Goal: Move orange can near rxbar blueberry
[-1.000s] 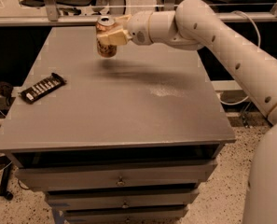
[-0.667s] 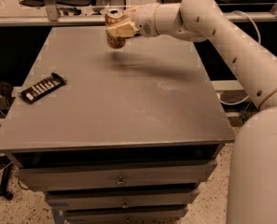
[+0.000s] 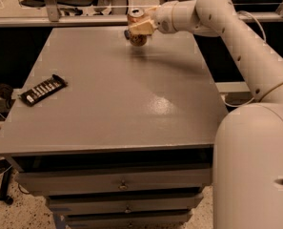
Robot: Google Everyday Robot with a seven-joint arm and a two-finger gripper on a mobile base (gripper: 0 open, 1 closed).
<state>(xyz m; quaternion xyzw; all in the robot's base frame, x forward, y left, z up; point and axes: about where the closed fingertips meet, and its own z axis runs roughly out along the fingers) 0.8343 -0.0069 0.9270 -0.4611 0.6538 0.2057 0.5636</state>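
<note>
At table [image 3: 107, 128] far edge, claw [image 3: 140, 27] gripping orange can [image 3: 137, 40], off surface

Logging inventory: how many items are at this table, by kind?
Cans: 1, the can, gripped by the gripper at the far edge of the table.
Bars: 1, the bar, lying at left.
Other: 1, a small dark blue object, beside the can.
Total: 3.

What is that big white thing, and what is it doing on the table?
That big white thing is a robot's arm. There is just one picture, taken by a camera looking down on the grey table. At the arm's tip is a pincer, like two fingers, closed around an orange can near the table's far edge. On the left side lies a small dark snack bar, far from the can. Drawers sit under the table.
</note>
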